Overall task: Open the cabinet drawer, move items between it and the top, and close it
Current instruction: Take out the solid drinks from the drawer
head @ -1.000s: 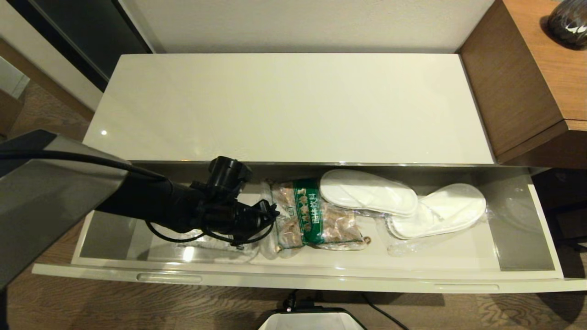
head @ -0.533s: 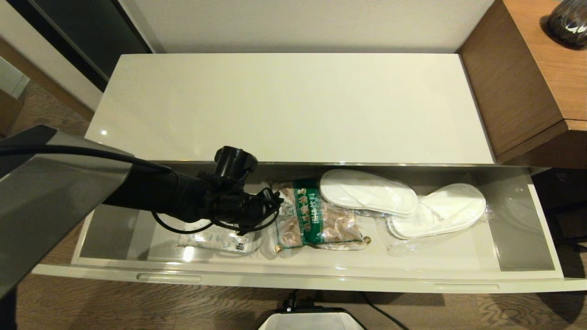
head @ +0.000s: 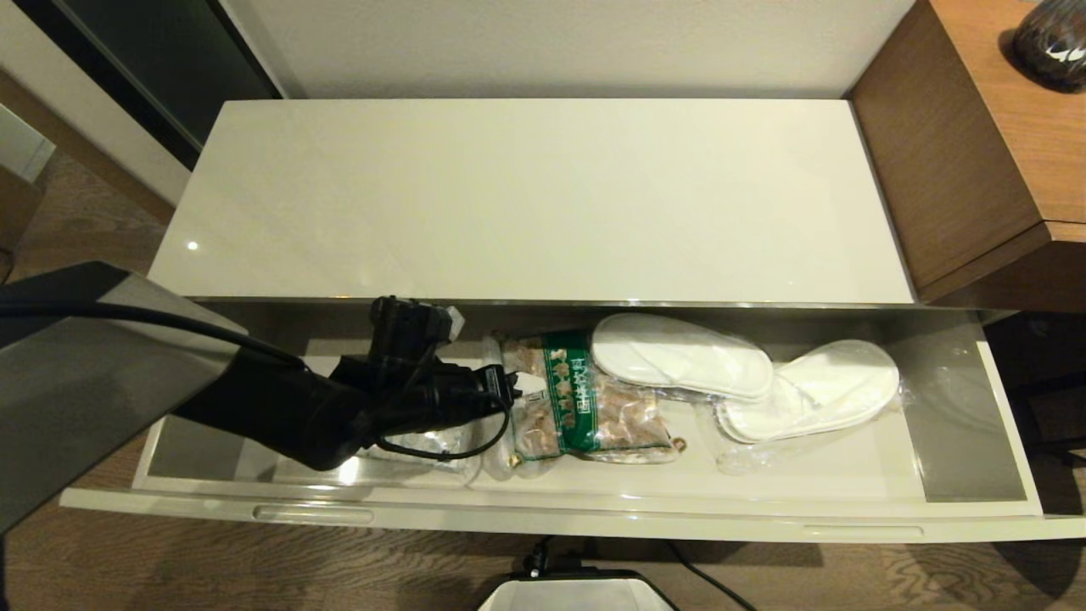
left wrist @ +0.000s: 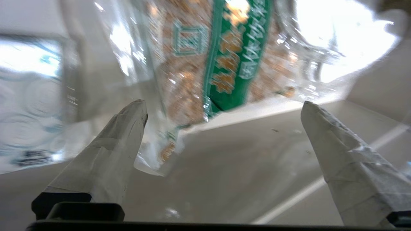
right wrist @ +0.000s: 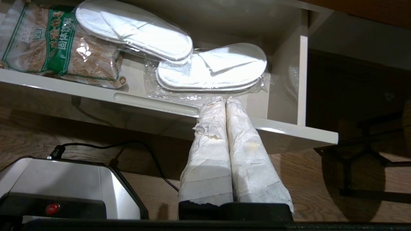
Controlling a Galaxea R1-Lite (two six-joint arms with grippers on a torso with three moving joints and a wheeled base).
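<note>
Beige top (head: 543, 195): bare. Drawer (head: 585, 516): open. Snack bag (head: 573, 407): centre-left, beside slippers (head: 747, 378); light, crinkly, slippery, probably best pinched at its near-left corner. Left claw (left wrist: 221, 106): spread before it. Right claw (right wrist: 224, 102): pressed together, parked outside drawer.

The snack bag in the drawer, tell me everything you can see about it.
The snack bag is clear, crinkly plastic showing brown pieces inside, crossed by a green band with white printing. It lies flat on the floor of the open cabinet drawer, sealed as far as can be seen. One white slipper overlaps its edge. The left gripper, open, is at its other end.
</note>
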